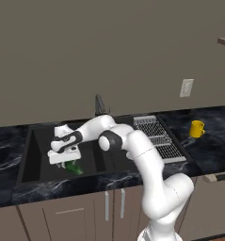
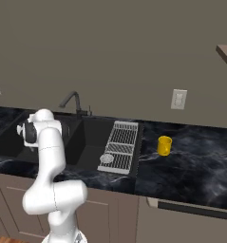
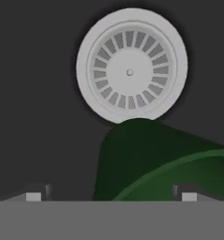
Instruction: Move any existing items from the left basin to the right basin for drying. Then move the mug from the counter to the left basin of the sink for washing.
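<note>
Down in the left basin [image 1: 38, 160], gripper [image 3: 111, 194] spread wide around the green bottle [image 3: 151, 164] by the drain [image 3: 131, 65], gripping nothing yet, could easily knock that rounded body sideways if closing off-center.

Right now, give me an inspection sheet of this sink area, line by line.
Surface: counter of glossy black marble with white veins, over light wooden cabinets.
Job's things: green bottle in the left basin, partly covering its drain; yellow mug upright on the counter, to the right of the sink; right basin holds a wire rack.
Clutter: nothing seen.
Grippers: gripper low in the left basin, fingers apart on either side of the bottle, not closed on it.
Cables: nothing seen.
Surroundings: dark faucet behind the sink; wall outlet on the grey wall.
</note>
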Robot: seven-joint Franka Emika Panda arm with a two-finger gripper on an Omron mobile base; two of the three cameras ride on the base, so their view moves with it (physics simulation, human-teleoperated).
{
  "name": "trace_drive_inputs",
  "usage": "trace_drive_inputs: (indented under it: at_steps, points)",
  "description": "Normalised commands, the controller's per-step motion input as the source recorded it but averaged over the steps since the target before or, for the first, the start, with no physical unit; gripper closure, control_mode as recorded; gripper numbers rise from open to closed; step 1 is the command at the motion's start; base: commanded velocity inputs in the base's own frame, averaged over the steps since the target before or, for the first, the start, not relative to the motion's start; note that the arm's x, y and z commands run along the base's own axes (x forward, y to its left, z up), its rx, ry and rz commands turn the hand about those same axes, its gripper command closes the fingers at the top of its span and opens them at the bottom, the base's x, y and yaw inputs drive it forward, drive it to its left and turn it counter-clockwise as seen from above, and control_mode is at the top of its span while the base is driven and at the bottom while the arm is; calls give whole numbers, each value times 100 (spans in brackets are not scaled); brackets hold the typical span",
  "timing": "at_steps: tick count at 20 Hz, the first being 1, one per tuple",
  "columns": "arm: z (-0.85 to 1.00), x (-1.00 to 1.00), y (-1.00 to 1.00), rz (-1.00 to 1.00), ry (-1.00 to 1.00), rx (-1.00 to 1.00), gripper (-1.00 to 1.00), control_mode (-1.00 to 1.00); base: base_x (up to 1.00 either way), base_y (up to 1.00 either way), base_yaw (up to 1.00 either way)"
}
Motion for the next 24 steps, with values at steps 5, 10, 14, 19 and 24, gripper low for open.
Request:
trace_drive_inputs:
  at_steps: [5, 10, 14, 19, 24]
  points:
    - [-11, 11, 3, 0, 0, 0, -100, -100, 0, 0, 0]
    - [-9, 3, 2, 0, 0, 0, 100, -100, 0, 0, 0]
    - [0, 0, 0, 0, 0, 0, 100, -100, 0, 0, 0]
    - [0, 0, 0, 0, -3, 0, 100, -100, 0, 0, 0]
    - [3, 0, 0, 0, -3, 0, 100, -100, 0, 0, 0]
